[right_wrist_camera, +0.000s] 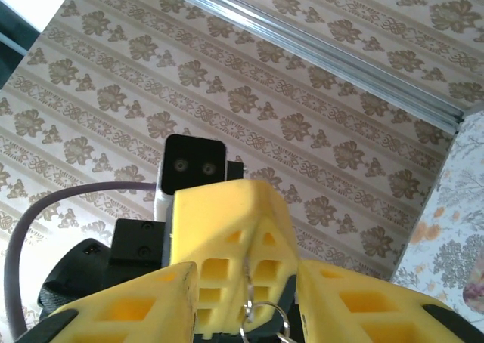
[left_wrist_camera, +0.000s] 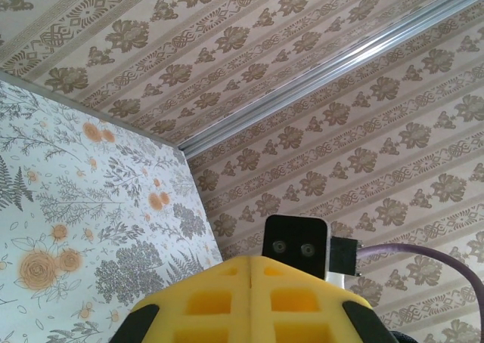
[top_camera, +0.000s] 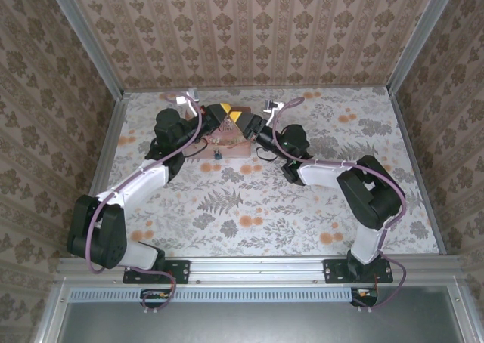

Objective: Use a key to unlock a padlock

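Both arms reach to the far middle of the desk (top_camera: 249,199) and meet tip to tip over a pink tin (top_camera: 240,148).

Left gripper (left_wrist_camera: 249,271): jaws closed, the yellow pads meeting along one seam. From the right wrist, a thin metal sliver sits in that seam. I take it for the key (right_wrist_camera: 246,282), with a silvery ring (right_wrist_camera: 261,313) hanging below. So the left appears to be gripping the key; the blade itself is too slight to make out.

Right gripper (right_wrist_camera: 242,282): jaws open, fingers well apart, the left's pinched tip lying between them in its own view. Touching or just short: cannot tell.

Padlock (top_camera: 217,155): probably the small dark-blue speck at the near edge of the tin, seen from above. It is too small to be certain, and its long axis and keyhole side cannot be read.

Relation that matters: the speck lies below and on the near side of both sets of jaws, not between them. The left gripper sits slightly nearer. Both wrist cameras look at the wallpaper, so the fingers seem angled up and away from the lock.

Tin: lid state and contents hidden under the grippers.

Judgement: the key is in hand and the lock is not yet held. The next step calls for the open right jaws to close on the key and take it from the left.
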You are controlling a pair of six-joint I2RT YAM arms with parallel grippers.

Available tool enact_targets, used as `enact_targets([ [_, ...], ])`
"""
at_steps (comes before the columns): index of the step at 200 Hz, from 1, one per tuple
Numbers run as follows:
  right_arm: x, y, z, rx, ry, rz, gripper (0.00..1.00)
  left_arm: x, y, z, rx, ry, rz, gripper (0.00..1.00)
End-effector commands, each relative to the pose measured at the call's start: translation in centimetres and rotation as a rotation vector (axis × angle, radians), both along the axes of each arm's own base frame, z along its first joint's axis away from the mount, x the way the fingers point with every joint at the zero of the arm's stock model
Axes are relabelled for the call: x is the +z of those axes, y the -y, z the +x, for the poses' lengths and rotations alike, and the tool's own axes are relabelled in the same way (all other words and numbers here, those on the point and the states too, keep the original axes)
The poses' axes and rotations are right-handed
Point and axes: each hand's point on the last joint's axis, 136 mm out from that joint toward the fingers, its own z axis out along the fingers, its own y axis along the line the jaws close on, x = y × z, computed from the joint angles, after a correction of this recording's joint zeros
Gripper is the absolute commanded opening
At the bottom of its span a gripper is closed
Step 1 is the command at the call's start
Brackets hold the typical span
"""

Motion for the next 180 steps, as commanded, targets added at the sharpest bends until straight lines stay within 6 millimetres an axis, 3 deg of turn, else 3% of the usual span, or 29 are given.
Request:
enact_targets([
  [1,0.46,-0.65,-0.32,0.024,0.035,0.0,0.4,1.18,0.07,-0.7,-0.006,0.031,-0.027,0.0],
  [115,-0.01,-1.62,-0.41,0.056,0.024,-0.012,0.26,0.85,0.49,-0.61,-0.008,0.029,-0.021,0.0],
  [180,-0.37,-1.35,0.1,0.033,0.005,-0.014,0.0,0.69,0.43,-0.8,-0.005,0.026,-0.023,0.0],
])
